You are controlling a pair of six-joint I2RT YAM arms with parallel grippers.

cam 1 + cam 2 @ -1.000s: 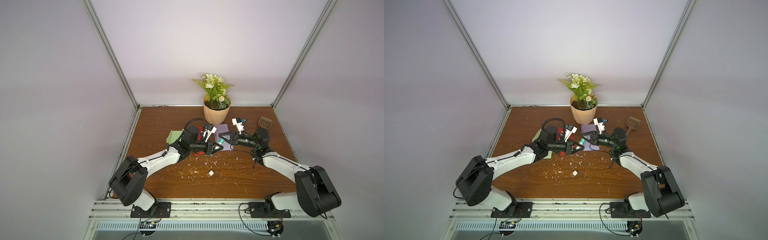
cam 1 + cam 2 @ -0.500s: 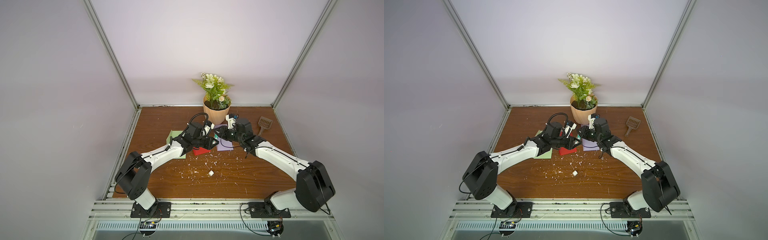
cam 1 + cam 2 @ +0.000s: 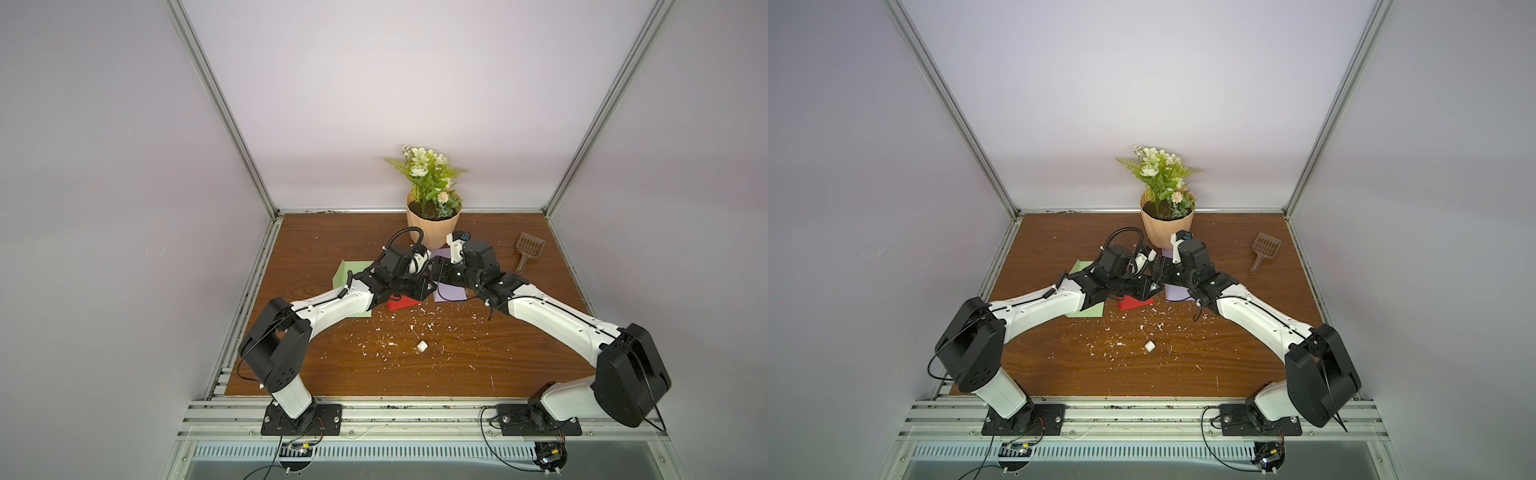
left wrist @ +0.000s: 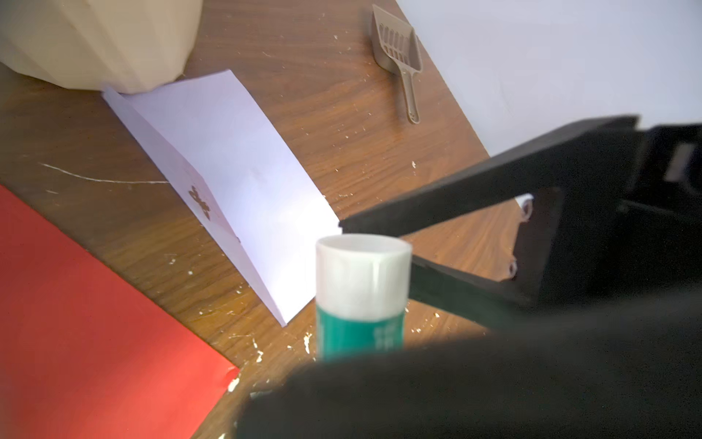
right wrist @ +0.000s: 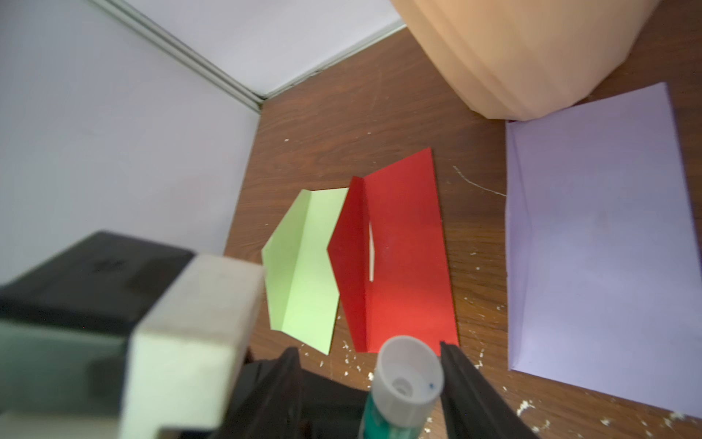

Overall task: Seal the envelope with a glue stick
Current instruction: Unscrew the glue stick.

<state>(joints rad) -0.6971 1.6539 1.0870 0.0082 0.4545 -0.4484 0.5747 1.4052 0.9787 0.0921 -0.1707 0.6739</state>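
Jaws of the left gripper (image 3: 427,286) are closed on the lower, green-labelled part of the glue stick (image 4: 360,323), which is held off the table (image 3: 332,374), just in front of the flower pot (image 3: 432,232). The tube's white end is flanked by the two black fingers of the right gripper (image 5: 367,353). These are seen parted, with one finger close against the white rim and a clear gap shown at the other, so nothing is clamped by them. Whether the nearer finger truly touches cannot be told.

A lilac envelope (image 5: 600,247) is laid flat with its far edge reaching the pot's foot. A red envelope (image 5: 402,258), flap folded open, is placed in front of the pot and slightly to its left. A green envelope (image 5: 300,277), flap also open, is found further left of the pot, its edge a little apart from the red envelope. A brown scoop (image 3: 528,251) is set to the pot's right, well apart. White scraps (image 3: 415,328) are scattered in front of the pot, and among them a small white piece (image 3: 422,346) is seen.
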